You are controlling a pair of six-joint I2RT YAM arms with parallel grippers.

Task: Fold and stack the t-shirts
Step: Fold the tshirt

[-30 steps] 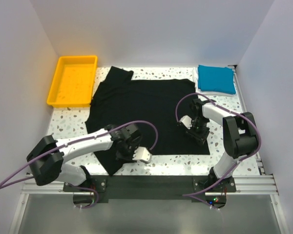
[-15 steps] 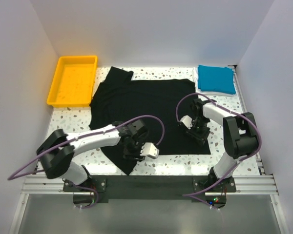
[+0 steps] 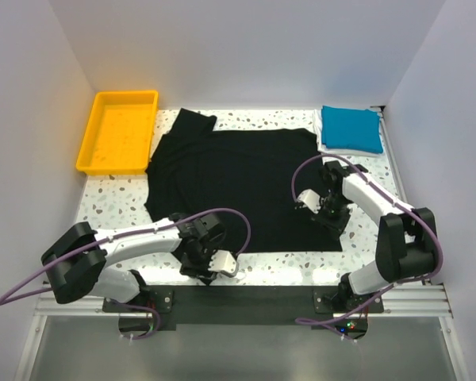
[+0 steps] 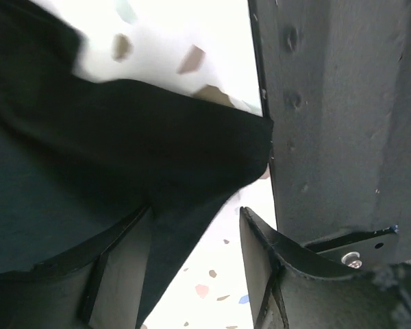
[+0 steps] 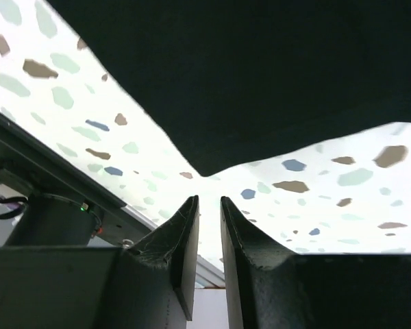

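Robot lab cell. Plain white walls enclose terrazzo table on three sides; aluminium extrusion rail along table's near edge.

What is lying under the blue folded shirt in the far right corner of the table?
Under the blue shirt a pale strip shows along its near edge, perhaps another folded garment. The rest is covered, so what it is cannot be told.
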